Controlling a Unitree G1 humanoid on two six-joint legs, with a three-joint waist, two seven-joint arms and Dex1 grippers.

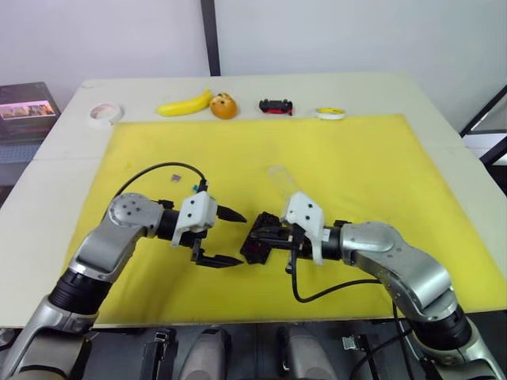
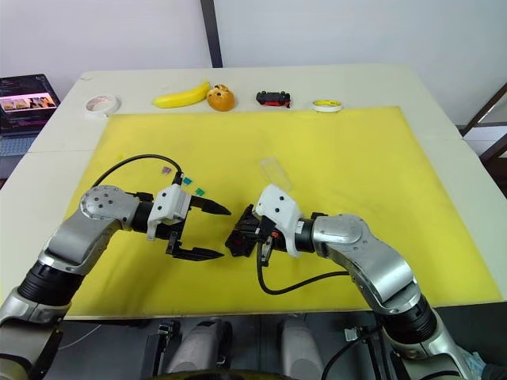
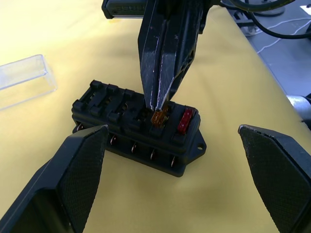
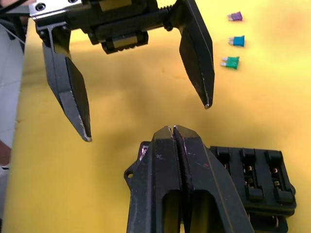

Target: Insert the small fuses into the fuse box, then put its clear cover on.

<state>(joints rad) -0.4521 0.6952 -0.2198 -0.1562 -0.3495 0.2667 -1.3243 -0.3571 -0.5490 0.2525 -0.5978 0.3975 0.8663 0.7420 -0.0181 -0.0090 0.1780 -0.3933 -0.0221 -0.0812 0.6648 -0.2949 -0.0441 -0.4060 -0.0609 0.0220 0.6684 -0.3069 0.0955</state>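
I'm looking at the yellow mat (image 1: 372,158) on the worktop (image 1: 444,103); the fuse box (image 3: 138,128) lies near its front middle, the clear cover (image 3: 24,77) just behind it. My right tool (image 3: 158,99) is pinched tight on a brown fuse (image 3: 159,118) at a slot beside the seated red fuse (image 3: 186,121). My left tool (image 4: 146,121) gapes wide, empty, just beside the box. Purple (image 4: 235,16), blue (image 4: 237,41) and green (image 4: 231,62) fuses lie loose behind.

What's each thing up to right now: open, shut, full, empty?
Left hand: open, empty.
Right hand: shut on brown fuse, pressing it into a slot.
Fuse box: uncovered, red fuse seated.
Clear cover: off, lying on the mat.
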